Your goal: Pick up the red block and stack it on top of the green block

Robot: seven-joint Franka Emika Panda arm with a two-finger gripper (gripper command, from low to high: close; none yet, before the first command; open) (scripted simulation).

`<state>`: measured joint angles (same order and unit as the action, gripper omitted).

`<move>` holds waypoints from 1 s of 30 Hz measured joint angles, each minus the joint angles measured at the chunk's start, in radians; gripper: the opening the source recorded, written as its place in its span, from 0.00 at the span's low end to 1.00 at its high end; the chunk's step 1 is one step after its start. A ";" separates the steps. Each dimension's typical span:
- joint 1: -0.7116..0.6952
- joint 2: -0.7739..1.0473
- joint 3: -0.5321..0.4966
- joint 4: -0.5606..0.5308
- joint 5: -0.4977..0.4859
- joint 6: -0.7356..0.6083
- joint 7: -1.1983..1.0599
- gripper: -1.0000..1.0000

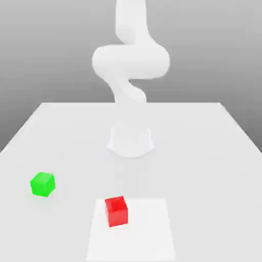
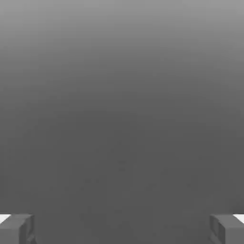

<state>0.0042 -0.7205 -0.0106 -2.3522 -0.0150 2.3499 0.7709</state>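
The red block [image 1: 116,211] is a small matte cube resting on the white table near its front edge, on a paler square patch. The green block [image 1: 42,184], a cube of the same size, sits apart from it toward the exterior view's left and slightly farther back. In the hand view my gripper [image 2: 122,228] is open: its two grey fingertips [image 2: 19,228] stand wide apart with nothing between them, facing a plain grey background.
The white arm's base [image 1: 131,140] stands at the middle of the table [image 1: 204,153], behind both blocks, and the arm rises out of the exterior view's top. The paler square patch [image 1: 148,235] lies flat under the red block.
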 joint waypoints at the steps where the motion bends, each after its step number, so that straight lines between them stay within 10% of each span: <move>1: 0.001 0.039 -0.005 -0.025 -0.006 0.024 -0.015 0.50; 18: 0.010 0.670 -0.103 -0.417 -0.001 0.414 -0.330 0.50; 25: -0.022 0.925 -0.053 -0.414 0.091 0.619 -0.416 0.50; 26: -0.031 0.951 -0.044 -0.410 0.098 0.642 -0.422 0.00; 30: -0.031 0.951 -0.043 -0.410 0.096 0.641 -0.420 0.00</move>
<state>-0.0268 0.2308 -0.0538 -2.7624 0.0808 2.9907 0.3509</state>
